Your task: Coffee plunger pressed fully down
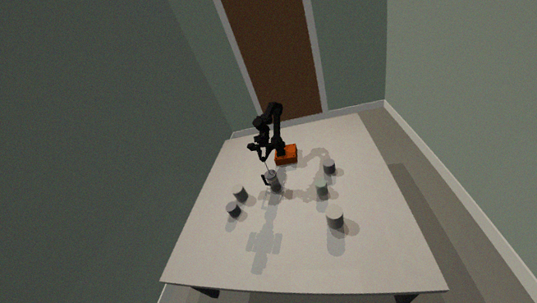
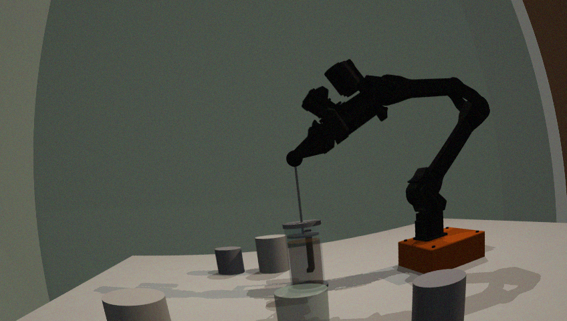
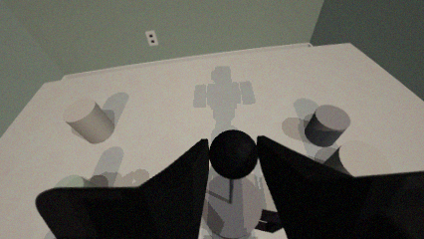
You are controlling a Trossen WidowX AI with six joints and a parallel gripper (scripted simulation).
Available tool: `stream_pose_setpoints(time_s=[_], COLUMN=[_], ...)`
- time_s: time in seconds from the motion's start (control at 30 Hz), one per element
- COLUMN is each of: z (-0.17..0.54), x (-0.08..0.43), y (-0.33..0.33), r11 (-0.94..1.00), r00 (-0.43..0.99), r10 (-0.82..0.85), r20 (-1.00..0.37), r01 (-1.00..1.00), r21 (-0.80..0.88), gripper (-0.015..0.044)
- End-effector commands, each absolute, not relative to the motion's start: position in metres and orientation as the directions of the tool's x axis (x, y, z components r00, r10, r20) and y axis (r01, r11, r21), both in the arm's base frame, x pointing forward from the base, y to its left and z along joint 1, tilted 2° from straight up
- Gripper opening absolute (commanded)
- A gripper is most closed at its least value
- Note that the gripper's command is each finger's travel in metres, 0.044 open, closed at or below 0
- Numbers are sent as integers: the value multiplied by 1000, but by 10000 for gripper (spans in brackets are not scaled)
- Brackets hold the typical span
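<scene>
The coffee press (image 1: 273,181) (image 2: 304,258) (image 3: 233,214) stands upright on the table, a clear cylinder with a grey lid and a dark handle. Its plunger knob (image 2: 294,158) (image 3: 233,154) is a black ball on a thin rod (image 2: 298,194) that stands far up out of the lid. The plunger's disc (image 2: 303,235) shows just below the lid. My gripper (image 1: 263,158) (image 3: 232,143) is shut on the knob, one fingertip on each side of it, high above the lid.
A pale cylinder (image 1: 240,193) (image 2: 271,254) and a dark cylinder (image 1: 233,210) (image 2: 229,261) stand on the press's handle side. A green cylinder (image 1: 322,188) (image 2: 302,304), a grey one (image 1: 329,167) (image 2: 438,298) and a large pale one (image 1: 334,217) (image 2: 136,307) stand on its other side.
</scene>
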State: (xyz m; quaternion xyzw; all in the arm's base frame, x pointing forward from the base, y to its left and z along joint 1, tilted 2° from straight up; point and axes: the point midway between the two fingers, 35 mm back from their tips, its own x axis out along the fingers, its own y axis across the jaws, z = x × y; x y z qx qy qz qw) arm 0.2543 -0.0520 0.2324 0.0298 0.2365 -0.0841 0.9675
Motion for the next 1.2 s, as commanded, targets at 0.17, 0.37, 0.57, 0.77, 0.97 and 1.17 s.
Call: stream_pose_setpoints(time_s=[0.17,0.37,0.57,0.77,0.97,1.17], z=[214,204,194,185,175,166], x=[257,259,260,262,264,265], y=[-52,-52,-53,-53,-53,-53], r11=[983,983,983,983,983,983], r00=[868,868,868,868,869,869], r10=[-149,-149,-149,-149,-149,-149], r20=[-473,-473,-473,-473,-473,-473], r01=[180,180,180,180,180,180], r21=[22,22,22,22,22,22], gripper=[126,126,126,126,126,126])
